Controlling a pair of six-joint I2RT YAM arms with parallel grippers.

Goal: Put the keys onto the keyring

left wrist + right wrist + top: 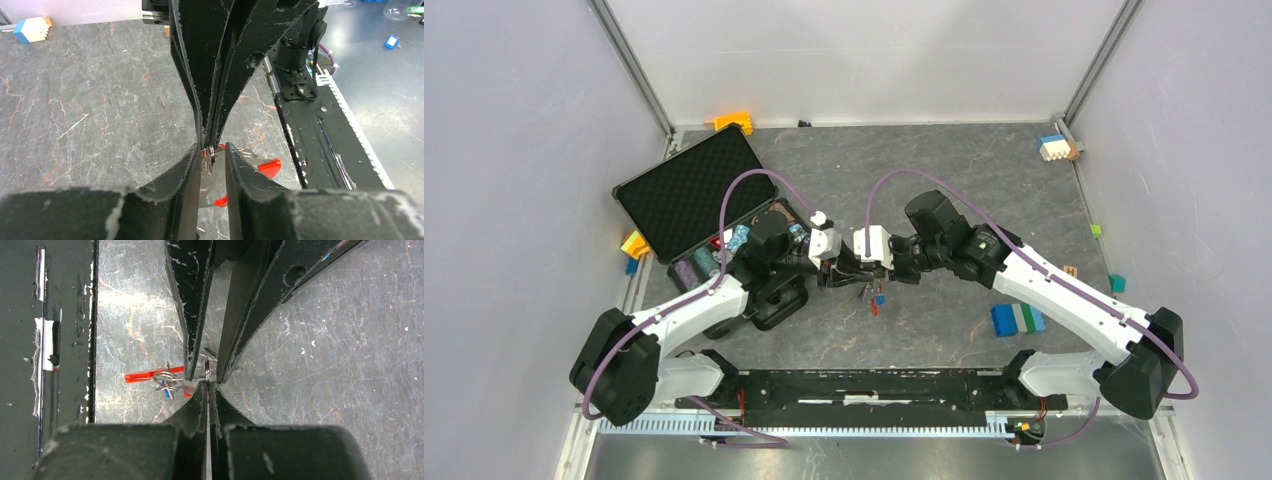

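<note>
Both grippers meet above the middle of the table. My right gripper [207,384] [878,272] is shut on the keyring's small metal ring [206,369] [212,152], held edge-on. The long red clip [150,375] [267,166] and loops of wire [167,381] hang off to one side. A blue key [166,391] and a red key head [189,389] dangle by those loops, seen small in the top view [877,300]. My left gripper [212,146] [855,275] faces the right one, its jaws partly open on either side of the ring, a gap showing on each side.
An open black case [689,185] with small items stands at the left, close behind the left arm. A blue, white and green block [1017,318] lies under the right arm. Small blocks [1056,148] [736,122] sit at the far edge. The black base rail [874,385] runs along the near edge.
</note>
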